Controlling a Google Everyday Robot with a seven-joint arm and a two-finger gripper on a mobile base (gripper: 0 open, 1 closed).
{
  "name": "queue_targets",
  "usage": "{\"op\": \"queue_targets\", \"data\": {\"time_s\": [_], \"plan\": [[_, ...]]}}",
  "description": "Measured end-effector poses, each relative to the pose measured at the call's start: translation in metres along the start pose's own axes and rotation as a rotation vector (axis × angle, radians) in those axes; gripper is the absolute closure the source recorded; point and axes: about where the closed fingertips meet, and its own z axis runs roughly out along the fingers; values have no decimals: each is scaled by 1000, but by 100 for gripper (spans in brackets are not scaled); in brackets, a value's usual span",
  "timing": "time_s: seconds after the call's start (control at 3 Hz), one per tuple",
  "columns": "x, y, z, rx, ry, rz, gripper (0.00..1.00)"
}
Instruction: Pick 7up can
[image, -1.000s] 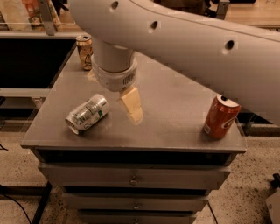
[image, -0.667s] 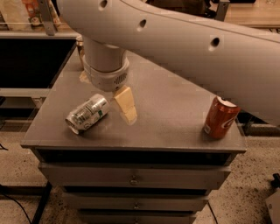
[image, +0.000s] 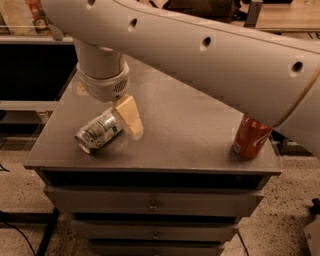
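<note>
The 7up can (image: 99, 131), silver-white with green patches, lies on its side near the front left of the grey cabinet top (image: 190, 125). Its top end points toward the front left edge. My gripper (image: 130, 119) hangs below the white wrist (image: 102, 80), just right of and above the can's rear end, very close to it or touching it. My large white arm crosses the upper part of the view and hides the back of the top.
A red-orange can (image: 251, 137) stands upright at the front right, partly under my arm. The cabinet has drawers (image: 152, 204) below its front edge. Dark shelving stands to the left, with speckled floor around.
My arm and gripper have moved left and closer to the 7up can. The tan-gold can at the back left is now hidden behind the wrist. Neither the 7up can nor the red-orange can has moved.
</note>
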Motion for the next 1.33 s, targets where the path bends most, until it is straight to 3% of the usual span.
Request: {"op": "queue_targets", "data": {"time_s": [0.67, 1.33], "plan": [[-2, -5, 24, -56, -10, 12, 0], [-6, -1, 34, -77, -29, 30, 30]]}}
